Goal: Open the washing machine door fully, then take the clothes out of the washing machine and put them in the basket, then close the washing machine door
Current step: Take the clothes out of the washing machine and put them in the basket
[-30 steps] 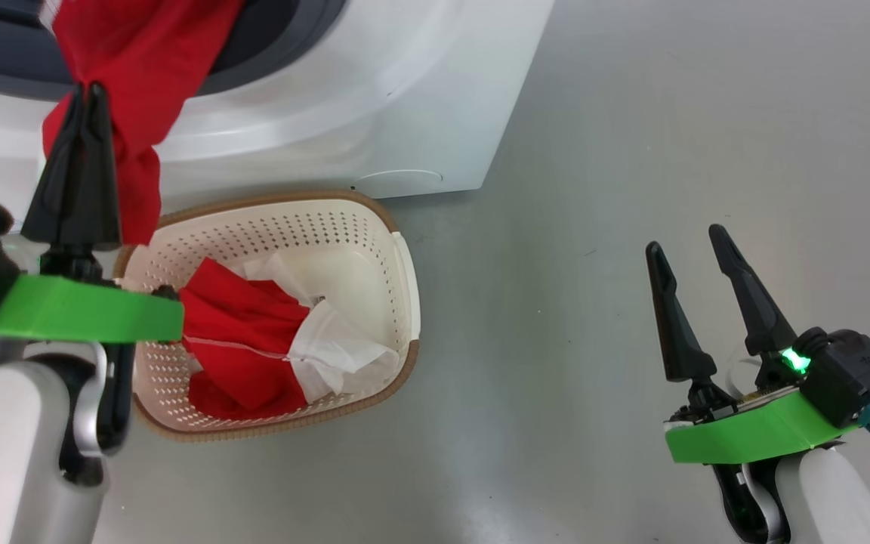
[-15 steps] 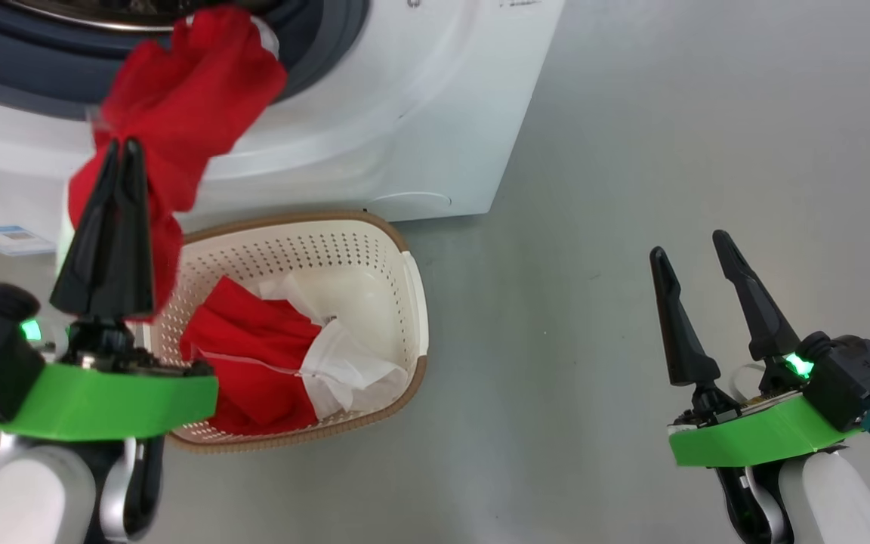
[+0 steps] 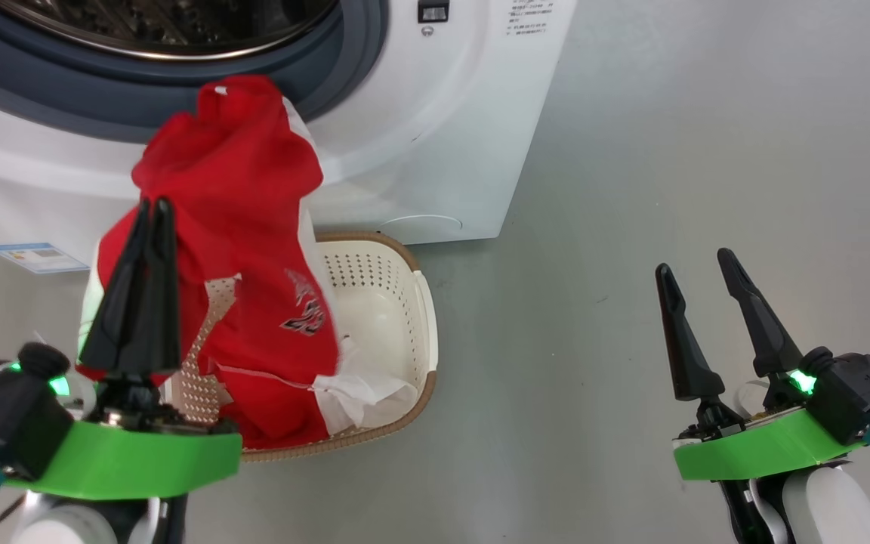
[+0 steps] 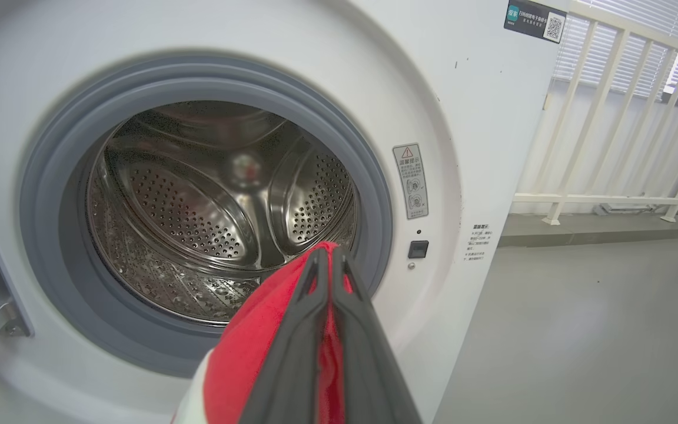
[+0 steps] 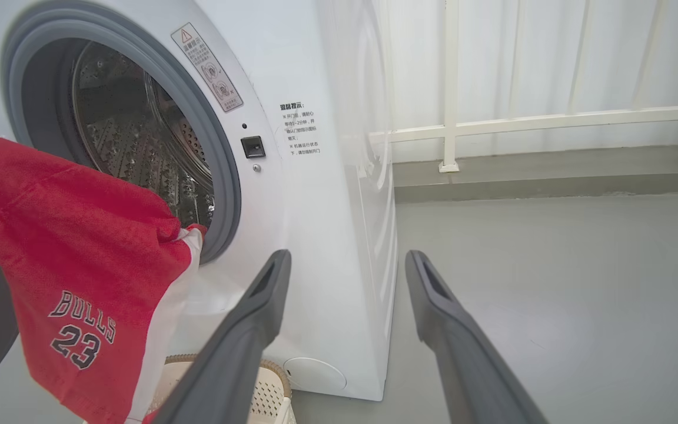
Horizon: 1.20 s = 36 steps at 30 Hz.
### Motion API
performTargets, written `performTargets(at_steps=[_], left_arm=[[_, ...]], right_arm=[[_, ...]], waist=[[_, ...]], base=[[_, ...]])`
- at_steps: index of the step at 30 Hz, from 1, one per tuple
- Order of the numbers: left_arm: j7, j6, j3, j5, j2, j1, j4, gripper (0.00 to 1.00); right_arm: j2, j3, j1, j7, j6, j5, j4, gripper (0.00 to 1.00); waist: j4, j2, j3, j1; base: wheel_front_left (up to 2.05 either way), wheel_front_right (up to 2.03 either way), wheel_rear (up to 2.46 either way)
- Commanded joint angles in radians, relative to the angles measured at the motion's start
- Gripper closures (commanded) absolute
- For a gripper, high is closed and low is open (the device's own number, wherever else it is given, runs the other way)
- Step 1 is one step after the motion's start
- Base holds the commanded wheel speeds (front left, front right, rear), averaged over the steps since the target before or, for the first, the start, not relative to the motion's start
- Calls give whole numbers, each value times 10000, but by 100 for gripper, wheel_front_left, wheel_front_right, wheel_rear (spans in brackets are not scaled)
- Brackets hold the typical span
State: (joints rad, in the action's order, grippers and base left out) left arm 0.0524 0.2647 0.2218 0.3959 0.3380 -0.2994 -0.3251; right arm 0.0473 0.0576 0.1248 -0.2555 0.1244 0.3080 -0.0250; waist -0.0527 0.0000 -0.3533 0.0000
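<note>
Left gripper [image 3: 154,202] clamped on the red clothes [image 3: 246,189]
They hang over the basket [image 3: 425,317], in front of the washing machine [image 3: 442,113]; the right gripper [image 3: 694,261] is spread apart over the floor [image 3: 593,340]

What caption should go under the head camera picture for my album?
The left end effector holds red clothes over the basket beside the washing machine.

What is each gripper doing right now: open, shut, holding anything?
Left gripper: shut on the red shirt, which hangs over the basket.
Right gripper: open, holding nothing.
</note>
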Motion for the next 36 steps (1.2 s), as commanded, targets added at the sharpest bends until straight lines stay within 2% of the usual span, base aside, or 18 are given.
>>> performTargets(at_steps=[1,5,10,24,36], left_arm=[[-49,63,-310,11,217,146,-260,100],[-38,37,-170,115,97,300,-3,100],[156,-122,70,348,-181,355,981,100],[1288,-1156,241,1142,-914,-836,5365,100],[2041,-1863,17,1122,-1341,-2348,8755,100]], right_arm=[[29,248,-170,-63,63,24,293,0],[29,268,-180,-63,63,-18,330,0],[29,276,-157,-63,63,-58,350,0],[29,392,109,-63,63,-125,356,0],[29,489,404,-63,63,-88,333,0]], waist=[[-6,0,-10,0],[-26,0,-67,0],[-53,0,-189,0],[-233,0,-701,0],[-419,0,-1306,0]], base=[[0,0,0],[0,0,0],[0,0,0],[0,0,0],[0,0,0]])
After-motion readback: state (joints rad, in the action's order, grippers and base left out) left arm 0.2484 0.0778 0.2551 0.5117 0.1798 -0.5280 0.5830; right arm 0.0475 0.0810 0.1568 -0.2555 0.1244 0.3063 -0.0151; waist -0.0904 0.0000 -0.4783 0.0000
